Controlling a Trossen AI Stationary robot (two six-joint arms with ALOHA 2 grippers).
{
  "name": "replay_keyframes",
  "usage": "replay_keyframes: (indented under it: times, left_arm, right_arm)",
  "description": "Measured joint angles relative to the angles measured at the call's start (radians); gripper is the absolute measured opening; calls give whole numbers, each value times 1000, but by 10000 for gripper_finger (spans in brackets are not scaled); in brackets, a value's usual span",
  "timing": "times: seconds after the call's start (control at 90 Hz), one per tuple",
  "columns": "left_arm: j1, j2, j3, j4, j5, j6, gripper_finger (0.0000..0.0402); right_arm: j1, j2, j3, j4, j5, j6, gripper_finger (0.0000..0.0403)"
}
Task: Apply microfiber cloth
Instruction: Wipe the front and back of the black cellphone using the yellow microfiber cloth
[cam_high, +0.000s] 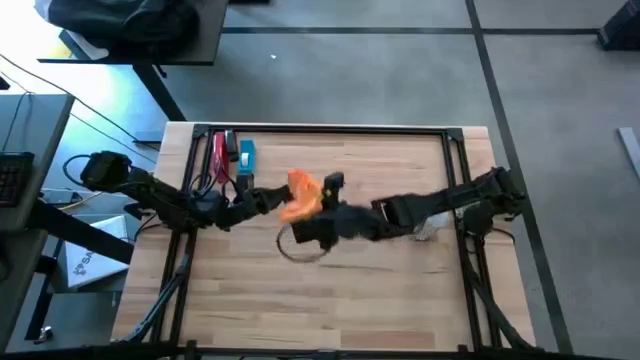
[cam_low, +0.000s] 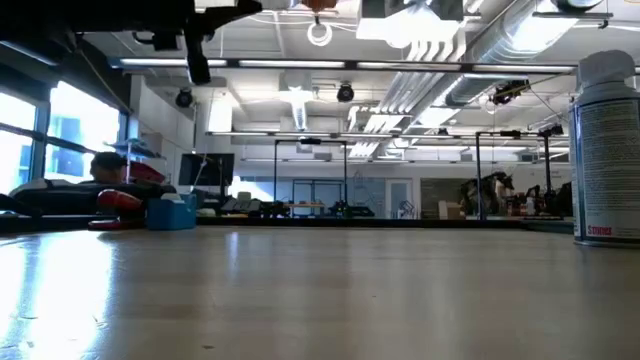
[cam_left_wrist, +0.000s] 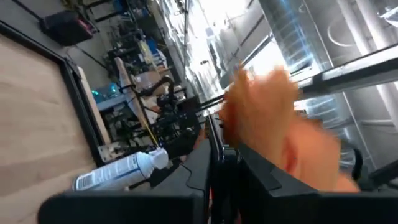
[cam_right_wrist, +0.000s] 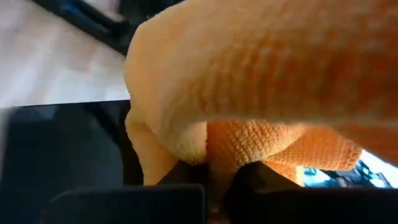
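Both arms meet over the middle of the worktop (cam_high: 400, 300), raised off it. Microfiber cloth (cam_high: 300, 196) is bunched between the two claws, in the air, not on the wood.

Right claw (cam_right_wrist: 214, 180): closed on the cloth, fabric draped over and ahead of its fingers. Under it a black flat slab, likely the phone (cam_right_wrist: 62, 155).

Left claw (cam_left_wrist: 214, 152): fingers nearly together, orange fabric right at the tips; looks pinched on the black slab, blurred, so not certain.

Doing the step well, my read: keep the pinch firm, lower the cloth flat onto the black surface below the claw, wipe with light pressure, avoid dragging fingertips on it.

Spray can (cam_left_wrist: 121, 172) lies beyond the left claw. No contents visible.
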Motion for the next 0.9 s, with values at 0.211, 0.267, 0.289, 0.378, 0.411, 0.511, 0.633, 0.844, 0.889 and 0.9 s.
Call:
replay_keyframes:
  times: [0.211,0.267,0.289,0.378,0.411,0.511,0.633,0.844,0.889,0.9]
  left_arm:
    - [-2,0,0,-13,27,-4,26]
    - [-2,2,0,-14,39,-3,26]
    - [-2,2,0,-13,43,-3,26]
    - [7,2,0,0,54,1,26]
    - [11,2,-1,5,59,1,26]
    - [25,1,-1,24,73,5,26]
    - [33,1,-1,50,77,4,26]
    - [31,-4,3,94,97,18,26]
    - [31,-4,3,87,98,25,26]
    - [31,-3,3,86,99,27,26]
  right_arm:
    - [-35,-17,0,-13,-121,-49,0]
    - [-30,-27,1,-62,-177,-13,0]
    - [-26,-32,1,-84,-197,7,0]
    - [-6,-46,2,-157,-283,101,0]
    - [5,-49,2,-180,-315,135,0]
    - [41,-47,1,-212,-395,234,0]
    - [94,-37,-1,-235,-424,312,0]
    - [158,-39,-3,-186,-388,251,0]
    - [158,-41,-3,-150,-355,221,0]
    - [157,-41,-3,-142,-349,212,0]
